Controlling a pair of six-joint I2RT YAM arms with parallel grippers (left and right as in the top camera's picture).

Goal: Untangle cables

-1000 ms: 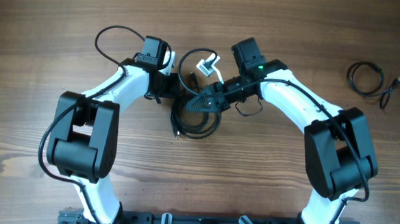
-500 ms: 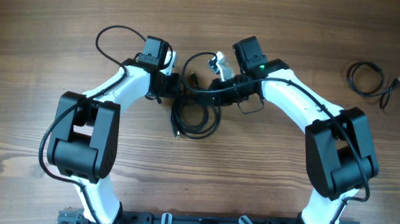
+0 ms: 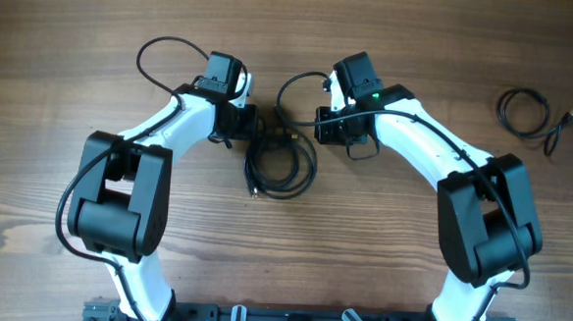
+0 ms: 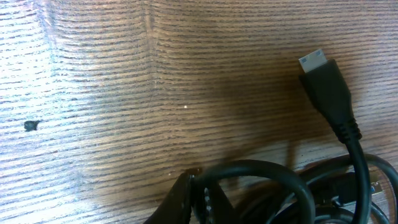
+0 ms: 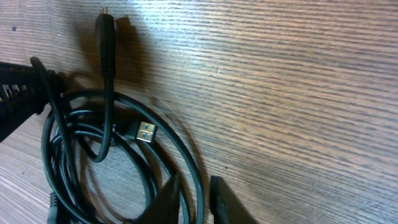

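**Cables** [image 3: 281,165]: black bunch at mid-surface, between the two pincers. The loops overlap and plug ends trail out.

**Separate coil** [image 3: 525,111]: far right, well apart from the bunch, and free of it by the look of things.

**Progress (judged):** one cord is out and the bunch is not yet parted, so most of the work is left.

**Left pincer** [image 3: 256,129]: closed, apparently nipping a strand at the bunch's upper left edge.

**Right pincer** [image 5: 194,200]: fingers a little apart, with one strand running between them, not clamped.

**Surface** [image 3: 408,285]: wood grain.

**Views:**
- Overhead alone shows the separate coil and both arms.
- Right wrist alone shows a silver USB plug [image 5: 144,132] inside the loops and a slim plug [image 5: 104,25] lying outside them.
- Left wrist alone shows a broad flat plug [image 4: 326,84] close up. Its own fingers are mostly out of frame.
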